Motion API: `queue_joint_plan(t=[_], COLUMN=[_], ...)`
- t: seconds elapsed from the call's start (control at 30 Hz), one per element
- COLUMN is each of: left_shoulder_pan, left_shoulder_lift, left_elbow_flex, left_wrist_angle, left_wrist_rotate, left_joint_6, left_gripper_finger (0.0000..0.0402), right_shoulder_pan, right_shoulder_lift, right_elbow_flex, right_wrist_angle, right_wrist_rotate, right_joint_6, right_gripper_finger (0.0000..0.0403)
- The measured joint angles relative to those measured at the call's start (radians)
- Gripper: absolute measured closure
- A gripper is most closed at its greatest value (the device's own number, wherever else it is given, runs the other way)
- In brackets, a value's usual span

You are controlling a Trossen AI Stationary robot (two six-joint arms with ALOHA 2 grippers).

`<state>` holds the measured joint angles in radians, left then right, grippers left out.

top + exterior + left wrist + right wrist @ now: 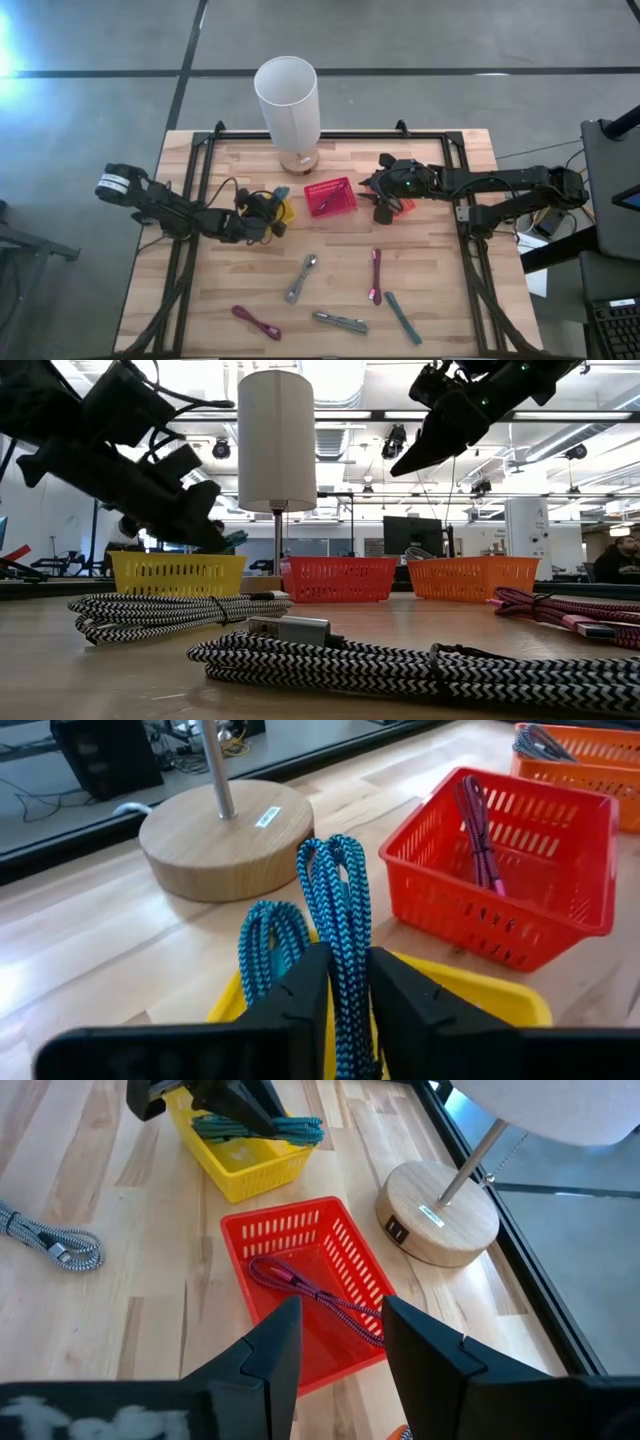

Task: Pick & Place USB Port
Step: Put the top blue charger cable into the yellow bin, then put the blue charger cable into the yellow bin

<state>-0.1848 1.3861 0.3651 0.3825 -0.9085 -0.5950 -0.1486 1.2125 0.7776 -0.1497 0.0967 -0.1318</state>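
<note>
Wooden table (430, 300), scattered cables, left end effector (345, 1010) gripping blue cable (335, 910)

Beyond my wooden surface (430, 300) lies grey concrete floor (90, 40); ceiling lights (340, 375) glare at top centre, monitors (405, 535) stand behind.

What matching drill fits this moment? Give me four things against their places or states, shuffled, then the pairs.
Things:
1. teal cable
2. magenta cable
3. right gripper
4. lamp

Places or states:
A. lying in the red basket
B. open, empty, above the red basket
C. pinched in the left gripper over the yellow basket
D. standing at the table's far edge

Pairs: 1-C, 2-A, 3-B, 4-D
</note>
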Motion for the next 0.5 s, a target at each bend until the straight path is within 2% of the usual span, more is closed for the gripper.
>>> queue_joint_plan(t=[0.27, 0.5], left_shoulder_pan=[0.000, 0.000], left_shoulder_lift=[-0.011, -0.053], left_elbow_flex=[0.040, 0.109], left_wrist_angle=[-0.002, -0.001], left_wrist_rotate=[0.000, 0.003], left_joint_6=[0.045, 0.198], left_gripper_finger=[0.0280, 0.0278], right_shoulder_pan=[0.000, 0.000], right_shoulder_lift=[0.000, -0.001], right_elbow_flex=[0.000, 0.000], right_wrist_angle=[-0.003, -0.028], right_wrist_rotate=[0.000, 0.000], right_joint_6=[0.001, 0.075], right_gripper_finger=[0.0268, 0.0268])
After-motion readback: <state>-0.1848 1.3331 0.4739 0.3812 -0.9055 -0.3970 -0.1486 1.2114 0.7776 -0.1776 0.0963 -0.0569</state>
